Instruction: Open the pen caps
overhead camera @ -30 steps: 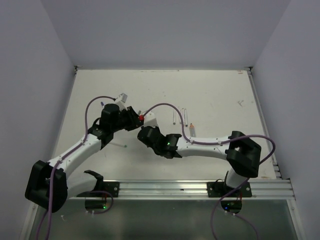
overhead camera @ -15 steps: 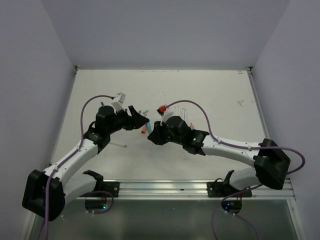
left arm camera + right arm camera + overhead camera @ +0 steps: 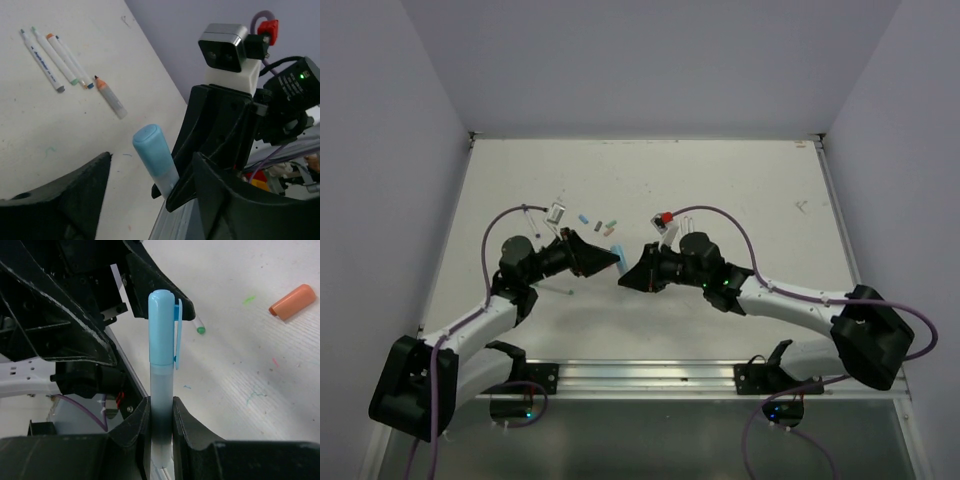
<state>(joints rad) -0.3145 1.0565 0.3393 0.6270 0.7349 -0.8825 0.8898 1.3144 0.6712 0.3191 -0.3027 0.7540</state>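
Looking at the off-white table [image 3: 750, 190], you see small ink marks, a loose orange cap [image 3: 292, 301] and plain lilac-grey walls [image 3: 640, 60] around. Your right gripper [image 3: 161, 415] clamps a marker barrel [image 3: 161, 385], and the light blue cap [image 3: 161, 327] is still on it. Your left gripper [image 3: 605, 258] stands wide apart around this cap, not touching it.

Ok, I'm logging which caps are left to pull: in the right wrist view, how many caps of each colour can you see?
Light blue cap, on the marker: 1
Orange cap, lying loose: 1
Total: 2
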